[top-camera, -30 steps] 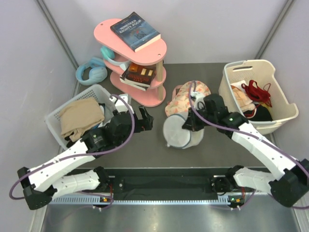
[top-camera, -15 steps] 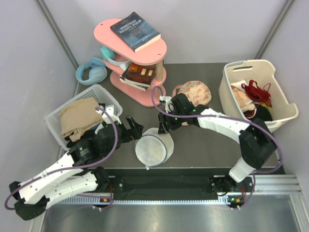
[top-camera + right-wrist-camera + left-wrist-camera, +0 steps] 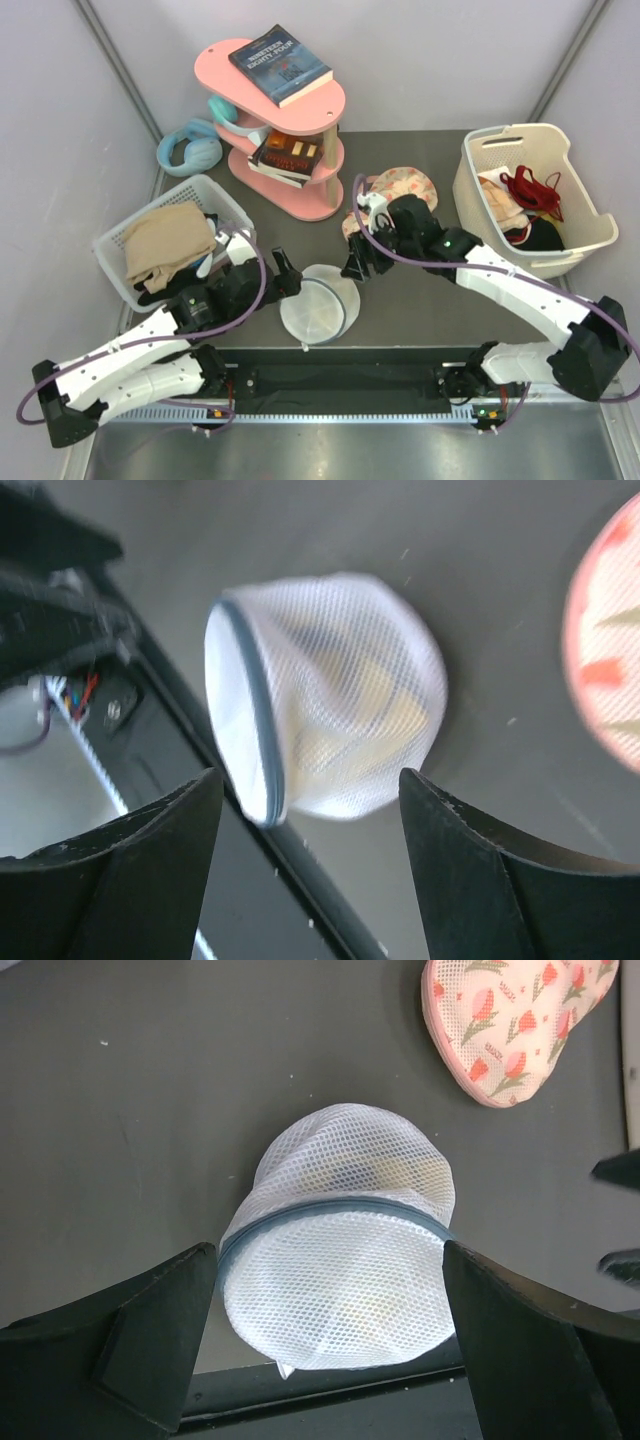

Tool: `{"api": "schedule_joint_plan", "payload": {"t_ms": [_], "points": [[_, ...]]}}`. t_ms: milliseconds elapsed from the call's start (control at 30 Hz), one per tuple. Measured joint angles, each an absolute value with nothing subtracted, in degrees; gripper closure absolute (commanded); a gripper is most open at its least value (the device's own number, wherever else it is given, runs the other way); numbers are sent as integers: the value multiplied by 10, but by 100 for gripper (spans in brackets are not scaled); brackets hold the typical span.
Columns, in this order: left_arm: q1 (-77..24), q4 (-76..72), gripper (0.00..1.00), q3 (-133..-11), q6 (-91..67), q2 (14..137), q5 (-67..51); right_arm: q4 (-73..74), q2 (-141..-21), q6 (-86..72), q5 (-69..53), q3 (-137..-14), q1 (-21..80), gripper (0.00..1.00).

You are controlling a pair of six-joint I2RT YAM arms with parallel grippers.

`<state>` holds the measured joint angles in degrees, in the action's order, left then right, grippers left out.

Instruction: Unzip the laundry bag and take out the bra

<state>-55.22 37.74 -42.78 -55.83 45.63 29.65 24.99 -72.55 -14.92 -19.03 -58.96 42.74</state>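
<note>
The laundry bag, a round white mesh drum with a grey-blue zip band round its rim, lies on its side at the table's near edge. Nothing grips it. A yellow shape, the bra, shows faintly through the mesh. My left gripper is open just left of the bag, and the left wrist view shows the bag between its spread fingers without touching them. My right gripper is open, up and to the right of the bag, which sits just beyond its fingers.
A peach floral fabric piece lies behind the right gripper. A pink shelf with books and blue headphones stand at the back left. One white basket holds a red garment. Another holds tan cloth. A black rail runs along the near edge.
The right gripper carried the bag from mid-table to the near edge, opened and drew back to the right. The left gripper moved in toward the bag.
</note>
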Motion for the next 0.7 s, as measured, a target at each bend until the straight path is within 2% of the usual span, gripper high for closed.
{"api": "schedule_joint_plan", "payload": {"t_ms": [233,567,667,700], "points": [[-551,378,1,-390,-582,395,296,252,-744,-143,-257,-501,435,43],[-549,385,1,-368,-601,380,294,218,-799,-145,-333,-500,442,47],[-549,386,1,-368,-601,386,294,209,-820,-141,-351,-502,446,54],[-548,386,1,-368,-601,390,294,206,-831,-140,-359,-506,447,64]]}}
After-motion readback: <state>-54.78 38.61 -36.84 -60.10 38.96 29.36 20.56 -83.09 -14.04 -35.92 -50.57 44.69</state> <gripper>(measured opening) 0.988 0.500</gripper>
